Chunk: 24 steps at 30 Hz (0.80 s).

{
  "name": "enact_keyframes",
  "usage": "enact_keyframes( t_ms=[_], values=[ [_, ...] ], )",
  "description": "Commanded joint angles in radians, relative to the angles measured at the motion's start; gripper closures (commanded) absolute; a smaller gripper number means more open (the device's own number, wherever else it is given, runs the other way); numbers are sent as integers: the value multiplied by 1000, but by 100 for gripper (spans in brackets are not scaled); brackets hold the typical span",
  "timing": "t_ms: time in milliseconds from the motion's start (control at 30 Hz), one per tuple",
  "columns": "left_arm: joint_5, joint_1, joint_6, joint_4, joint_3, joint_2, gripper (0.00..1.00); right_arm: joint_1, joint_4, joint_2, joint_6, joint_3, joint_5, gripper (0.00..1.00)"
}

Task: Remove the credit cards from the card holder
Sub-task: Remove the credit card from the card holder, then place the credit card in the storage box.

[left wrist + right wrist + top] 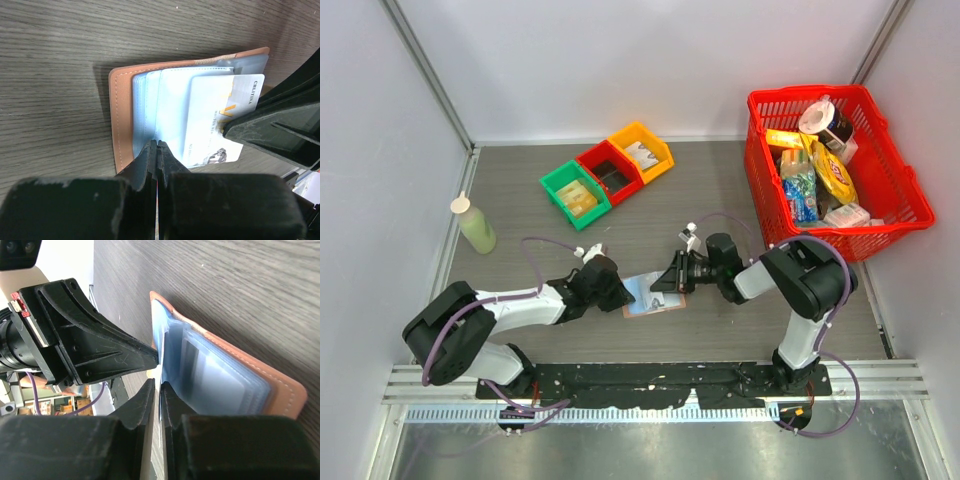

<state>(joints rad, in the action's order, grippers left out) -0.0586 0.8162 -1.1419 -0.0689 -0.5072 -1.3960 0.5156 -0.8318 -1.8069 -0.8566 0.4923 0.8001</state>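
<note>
The card holder [658, 304] lies open on the table between both arms, tan cover [120, 116] down and pale blue sleeves [150, 100] up. My left gripper [158, 144] is shut, and its tips press down on the sleeves near the holder's edge. A white credit card [216, 112] with dark print sticks partway out of a sleeve. My right gripper [160, 386] has its jaws drawn in on that card's thin edge. Its finger covers the middle of the card's right edge in the left wrist view. From above, the two grippers [618, 290] [661, 283] meet over the holder.
A red basket [803, 96] full of packaged goods stands at the back right. Green [575, 193], red [610, 172] and yellow [642, 152] bins sit in a row behind the holder. A pale green bottle [475, 224] stands at the left wall.
</note>
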Motion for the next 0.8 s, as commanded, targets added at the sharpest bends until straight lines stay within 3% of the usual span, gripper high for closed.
enact_keyframes(
  t_ms=[0,133,400,467,567,767],
  values=[
    [-27,1,42,124,12,-34,100,-34,74,76,97,-3,18,89],
    [-24,1,42,119,10,-38,100,-61,230,128,188,8,-10,99],
    [-23,1,71,115,-16,-2,100,-103,652,308,401,78,-137,99],
    [-20,1,99,118,-37,26,96,-104,749,363,442,109,-173,99],
    [-17,1,165,135,-89,77,78,-104,908,457,494,152,-231,99],
    [-7,-15,439,251,-266,184,29,-101,1160,619,608,305,-297,99]
  ],
)
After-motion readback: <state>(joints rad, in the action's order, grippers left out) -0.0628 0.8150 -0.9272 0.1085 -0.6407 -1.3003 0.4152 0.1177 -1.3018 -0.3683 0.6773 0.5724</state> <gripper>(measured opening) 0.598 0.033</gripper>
